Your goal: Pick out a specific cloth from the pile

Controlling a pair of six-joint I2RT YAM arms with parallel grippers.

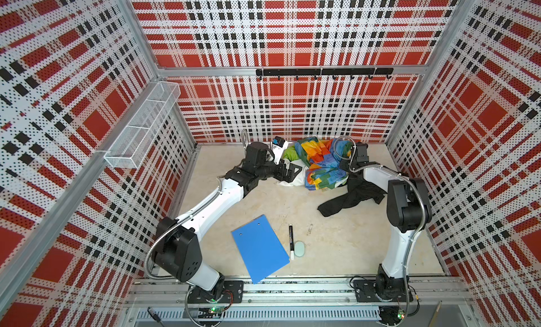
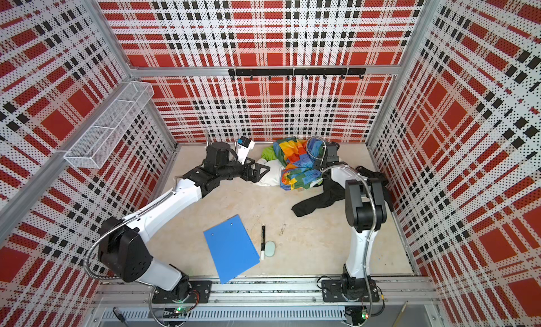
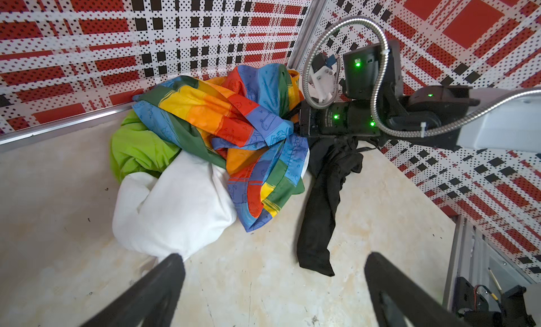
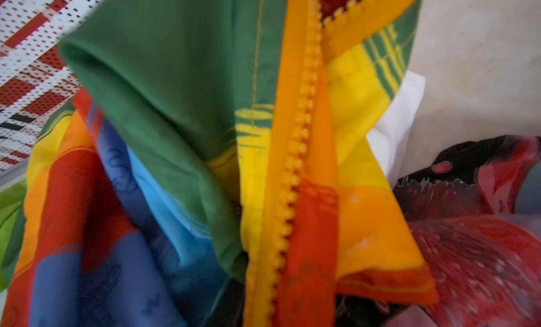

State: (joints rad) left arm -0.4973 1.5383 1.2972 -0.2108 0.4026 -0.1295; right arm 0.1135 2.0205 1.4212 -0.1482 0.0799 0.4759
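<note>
Right claw (image 3: pixel 304 123) tips hidden behind pile (image 3: pixel 205 112)

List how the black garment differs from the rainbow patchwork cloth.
Colour: the black cloth is dark; the rainbow cloth is bright patchwork.
Pose: the black cloth trails out long over the table; the rainbow cloth is bunched in a heap.
Detail: the rainbow cloth shows a yellow zipper; the black cloth shows a red print.
Both are soft, crumpled fabric.

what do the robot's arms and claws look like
The left arm and right arm both have white link shells, chunky black joint housings and a ribbed silver cable conduit running alongside. The left claw has black fingers with cut-out holes. Small green lights glow on the right wrist's black housing.
</note>
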